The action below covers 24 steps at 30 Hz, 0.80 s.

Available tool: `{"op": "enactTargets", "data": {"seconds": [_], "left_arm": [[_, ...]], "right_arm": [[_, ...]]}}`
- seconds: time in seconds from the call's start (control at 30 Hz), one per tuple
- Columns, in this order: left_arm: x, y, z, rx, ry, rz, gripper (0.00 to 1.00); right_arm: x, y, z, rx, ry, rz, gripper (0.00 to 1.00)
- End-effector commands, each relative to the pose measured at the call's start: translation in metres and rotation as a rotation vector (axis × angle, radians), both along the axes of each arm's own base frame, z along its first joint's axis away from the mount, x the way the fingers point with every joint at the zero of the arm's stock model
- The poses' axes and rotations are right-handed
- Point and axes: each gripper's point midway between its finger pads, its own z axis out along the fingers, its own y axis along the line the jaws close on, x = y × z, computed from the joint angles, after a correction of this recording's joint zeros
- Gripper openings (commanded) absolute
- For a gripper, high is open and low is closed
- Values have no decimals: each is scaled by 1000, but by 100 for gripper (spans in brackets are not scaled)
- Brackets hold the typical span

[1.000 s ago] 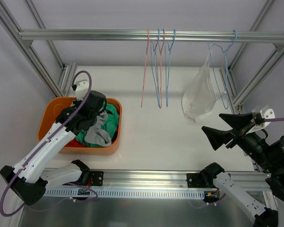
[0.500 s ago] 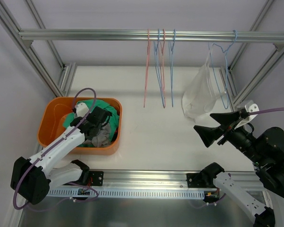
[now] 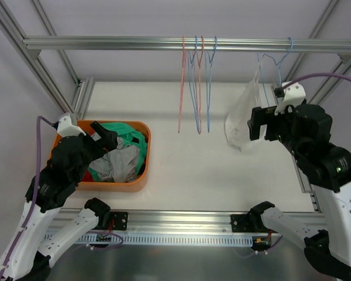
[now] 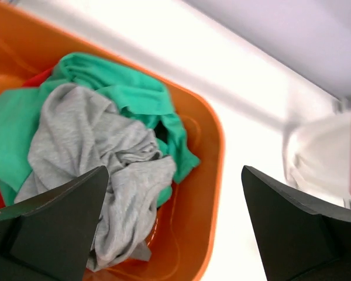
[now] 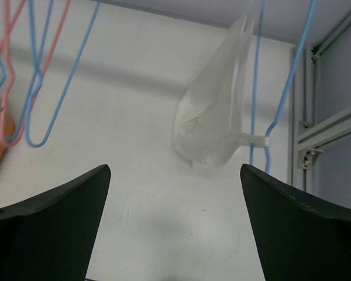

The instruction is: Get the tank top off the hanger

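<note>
White table (image 3: 187,164) lies under a metal rail (image 3: 164,43). A second ago the left gripper (image 4: 174,170) was down in the orange bin (image 3: 137,181), almost pinched together. Now it is up above the bin with its fingers wide apart and holding nothing. The right gripper (image 5: 174,168) has moved from the table's right side to just beside the tank top (image 3: 245,120), with its fingers wide apart too.

The tank top is pale and see-through, so it is hard to see against the table. It hangs on the blue hanger (image 3: 275,88) on the rail. From above, the right arm hides the hanger's bottom.

Only the right wrist view shows the white strap on the blue wire. The left wrist view shows the gray cloth (image 4: 99,158) on the green cloth (image 4: 134,93).
</note>
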Motion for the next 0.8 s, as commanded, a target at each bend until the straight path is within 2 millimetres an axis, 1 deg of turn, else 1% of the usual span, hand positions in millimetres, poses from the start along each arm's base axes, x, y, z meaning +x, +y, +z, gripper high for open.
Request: {"op": "enactTargets", "data": {"seconds": [0.0, 0.03, 0.07, 0.1, 0.13, 0.17, 0.2, 0.23, 0.27, 0.33, 0.37, 0.4, 0.43, 0.47, 0.5, 0.53, 0.6, 0.67, 0.73, 0.77], "left_arm": [[-16, -20, 18, 63, -32, -223, 99], [-19, -26, 21, 83, -40, -282, 98], [-24, -43, 21, 69, -28, -384, 99], [-25, -51, 18, 74, -18, -433, 99], [-26, -57, 14, 94, -7, -484, 99], [-27, -66, 4, 94, 29, -534, 99], [-26, -67, -1, 100, 45, -541, 99], [-26, -67, -6, 103, 56, -542, 99], [-27, -66, -17, 107, 76, -541, 99], [-28, -64, -29, 119, 95, -539, 99], [-29, -62, -30, 124, 88, -537, 99], [-30, -61, -32, 131, 90, -533, 99], [-31, -60, -35, 136, 92, -537, 99], [-32, -61, -35, 134, 88, -541, 99], [-33, -61, -35, 133, 86, -548, 99], [-33, -61, -36, 137, 85, -553, 99], [-33, -60, -39, 148, 84, -556, 99], [-31, -56, -47, 177, 99, -540, 98], [-32, -55, -53, 179, 113, -538, 99], [-33, -56, -54, 171, 110, -540, 99]], "right_arm": [[21, -34, 20, -105, -21, -132, 99], [33, -33, 20, -114, -8, -130, 99], [42, -40, 31, -111, -33, -154, 99], [49, -35, 34, -103, -31, -118, 99], [57, -36, 34, -102, -21, -110, 98], [75, -45, 28, -87, 18, -138, 91], [81, -41, 37, -53, 5, -109, 87], [88, -46, 38, -44, 13, -132, 83], [100, -50, 31, -33, 42, -133, 79], [107, -50, 35, -37, 33, -115, 78], [110, -53, 33, -39, 37, -115, 73], [116, -51, 29, -33, 50, -93, 69], [120, -52, 29, -32, 51, -93, 62], [123, -51, 29, -26, 55, -80, 42], [129, -56, 25, -23, 67, -99, 36], [130, -60, 27, -16, 65, -113, 35], [135, -60, 29, -6, 54, -110, 34], [139, -61, 32, -4, 42, -114, 32], [145, -60, 26, 7, 60, -117, 28], [148, -60, 23, 9, 67, -118, 25]]}}
